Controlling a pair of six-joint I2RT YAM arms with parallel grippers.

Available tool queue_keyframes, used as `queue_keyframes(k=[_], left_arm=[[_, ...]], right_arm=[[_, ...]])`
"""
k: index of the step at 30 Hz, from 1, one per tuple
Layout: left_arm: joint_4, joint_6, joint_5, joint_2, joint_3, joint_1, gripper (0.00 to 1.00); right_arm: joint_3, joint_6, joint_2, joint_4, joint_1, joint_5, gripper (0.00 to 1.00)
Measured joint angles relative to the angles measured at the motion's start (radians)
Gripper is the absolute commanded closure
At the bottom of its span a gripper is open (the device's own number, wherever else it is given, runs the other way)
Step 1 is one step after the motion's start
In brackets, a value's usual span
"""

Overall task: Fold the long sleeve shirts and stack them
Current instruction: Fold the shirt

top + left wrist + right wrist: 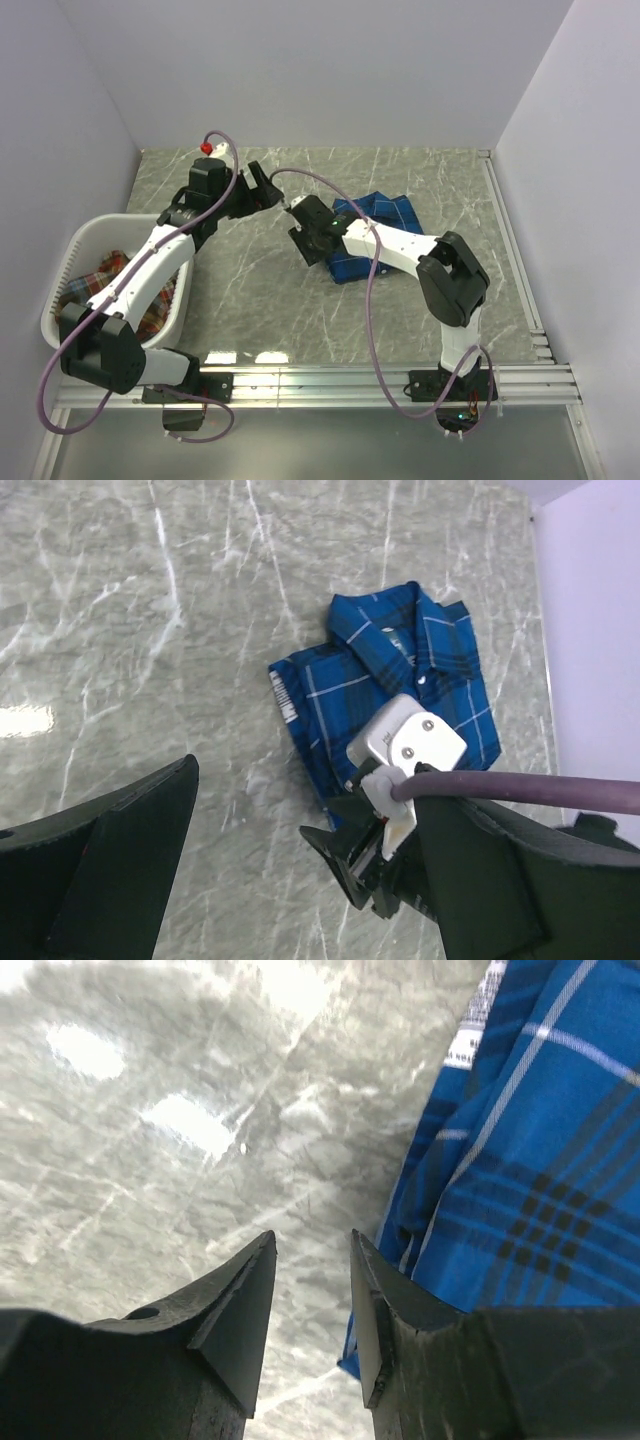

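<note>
1. The right gripper [312,1238] hangs low over the table [250,290]. Its jaws stand a narrow gap apart, with only bare marble between them, so it grips nothing.
2. Just beside its right finger lies the blue shirt [540,1160]. The cloth's near edge comes up against that finger, though I cannot tell whether they touch.
3. In the left wrist view the blue shirt lies as a compact rectangle, collar uppermost, flat on the table at mid-right.
4. The left gripper [265,185] is raised near the middle of the table, well apart from the shirt. Its jaws are spread wide and hold nothing.
5. Further left stands the white basket [75,250] with the red-orange plaid shirt [95,285] bunched inside it.
6. Step in hand, as I judge it: the blue shirt's fold looks finished or nearly so, with the right gripper at its edge for a last tidy.
7. The next move likely calls for the left gripper to dip into the basket, pinch the red-orange shirt and lay it out flat. It would then be folded and set on top of the blue one.
</note>
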Motion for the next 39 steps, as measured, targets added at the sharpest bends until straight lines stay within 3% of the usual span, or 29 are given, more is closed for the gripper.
queue_keyframes(k=[8,15,23,27,39], left_arm=[[-0.036,-0.04,0.034,0.012,0.062,0.009,0.07],[-0.084,-0.077,0.064,0.003,0.191,0.098,0.07],[-0.038,-0.119,0.117,-0.029,0.111,0.09,0.26],[-0.008,-0.134,0.129,0.07,0.048,0.086,0.36],[0.013,-0.139,0.146,0.468,0.117,-0.02,0.41]], right_arm=[[-0.003,0.06,0.0,0.034,-0.025,-0.028,0.55],[0.001,0.172,-0.001,0.032,-0.131,0.033,0.55],[0.025,0.193,-0.016,0.027,-0.143,0.078,0.61],[0.053,0.206,-0.015,0.028,-0.172,0.071,0.64],[0.123,0.25,0.057,0.063,-0.193,0.038,0.6]])
